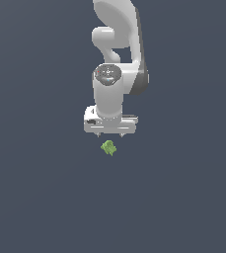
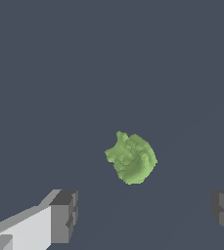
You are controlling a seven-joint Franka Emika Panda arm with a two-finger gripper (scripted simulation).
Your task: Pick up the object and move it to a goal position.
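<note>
A smooth, glossy white Franka arm hangs over a flat, featureless slate-grey floor (image 1: pixel 35 197), its gripper (image 1: pixel 110 134) pointed straight down with the jaws spread wide apart and nothing between them. In the wrist view the two fingertips (image 2: pixel 64 215) appear as dark grey, square-edged blocks on pale housings, standing well apart. The object (image 1: pixel 108 147), a small light-green lump with a rough, faceted, blocky surface and an irregular rounded outline, lies on the floor just below the gripper, untouched by either finger; in the wrist view it (image 2: pixel 131 158) sits between the two fingertips, clear of both
</note>
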